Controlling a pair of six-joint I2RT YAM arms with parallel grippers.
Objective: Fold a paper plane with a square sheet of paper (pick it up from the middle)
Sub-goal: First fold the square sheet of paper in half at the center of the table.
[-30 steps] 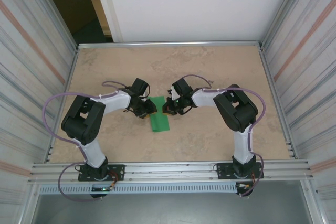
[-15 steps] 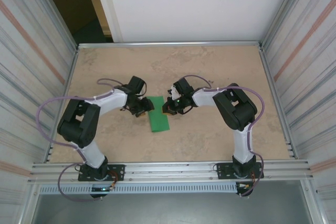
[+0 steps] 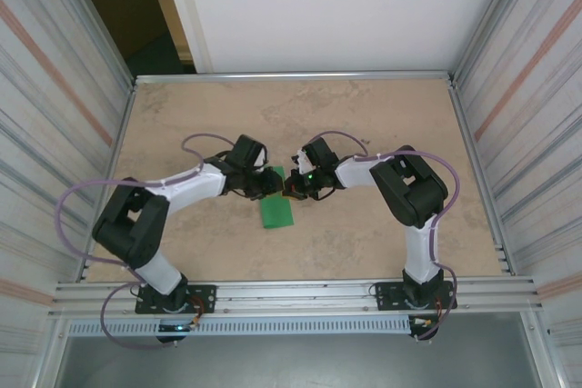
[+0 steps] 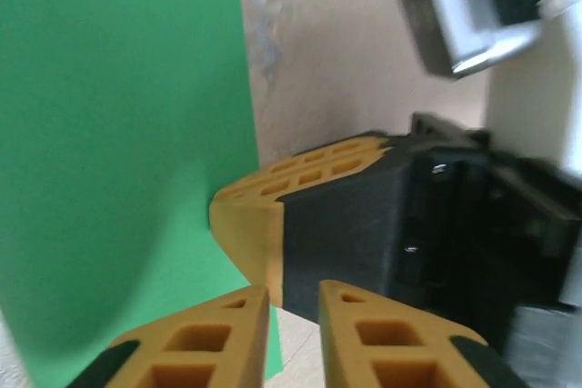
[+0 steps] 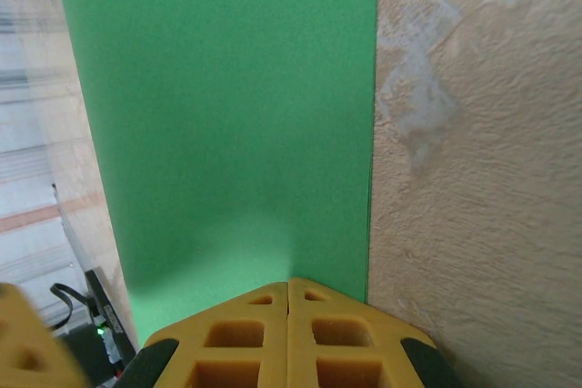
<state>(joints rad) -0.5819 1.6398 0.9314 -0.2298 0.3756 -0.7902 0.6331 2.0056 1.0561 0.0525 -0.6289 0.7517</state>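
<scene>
The square sheet of paper (image 3: pixel 275 212), bright green, lies flat on the table as an oblong strip; a paper plane is out of view. My left gripper (image 3: pixel 270 184) hovers low at the strip's far end, fingers a narrow gap apart, with nothing seen between them. In the left wrist view the left gripper (image 4: pixel 293 293) faces the right gripper's yellow fingers (image 4: pixel 259 224) at the paper's (image 4: pixel 118 134) edge. My right gripper (image 3: pixel 291 189) is shut, its joined tips (image 5: pixel 289 283) resting on the paper (image 5: pixel 227 115) near its right edge.
The beige stone-patterned table (image 3: pixel 364 115) is walled by metal rails at left, right and back. Both arms' elbows (image 3: pixel 136 215) (image 3: pixel 414 188) bulge outward on either side of the strip. Purple cables (image 3: pixel 205 143) loop over the arms.
My left gripper has swung right over the strip's far end, close to the right gripper, and its jaws have narrowed. The right gripper and the paper have stayed in place.
</scene>
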